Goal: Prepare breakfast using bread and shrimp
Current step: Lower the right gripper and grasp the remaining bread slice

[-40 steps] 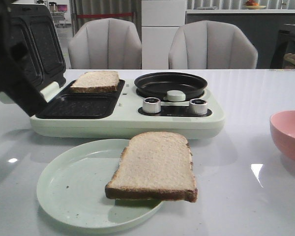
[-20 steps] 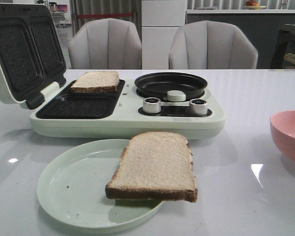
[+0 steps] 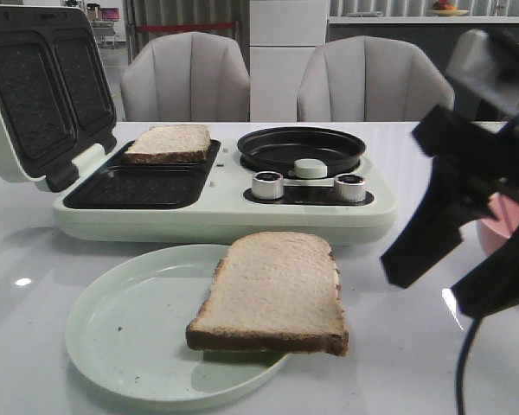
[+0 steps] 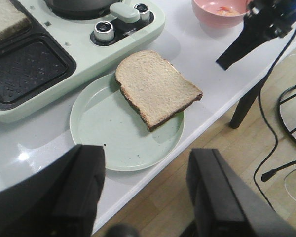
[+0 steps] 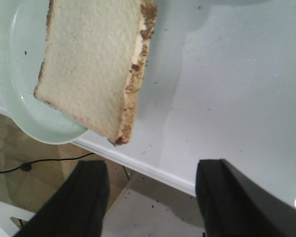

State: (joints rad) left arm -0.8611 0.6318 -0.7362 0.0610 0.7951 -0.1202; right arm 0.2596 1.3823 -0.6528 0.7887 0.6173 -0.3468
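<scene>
While two bread slices (image 3: 272, 292) (image 3: 168, 143) rest, one plate (image 3: 130, 333)

Open table on the right, appliance blocking the back

Bare table (image 3: 398, 346) lies between the plate (image 3: 130, 337) and pink bowl (image 3: 502, 233); the sandwich maker (image 3: 225, 207) with its raised lid (image 3: 35, 95) walls off the far side.

Front view faces forward; both wrist views overlook the plate (image 4: 99, 129)

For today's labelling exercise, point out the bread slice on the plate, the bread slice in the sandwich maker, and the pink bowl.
Bread slice on the plate (image 3: 272, 290), front view, middle of its top face.
Bread slice in the sandwich maker (image 3: 169, 140), front view, middle of its top.
Pink bowl (image 4: 214, 11), left wrist view, its near wall.
</scene>
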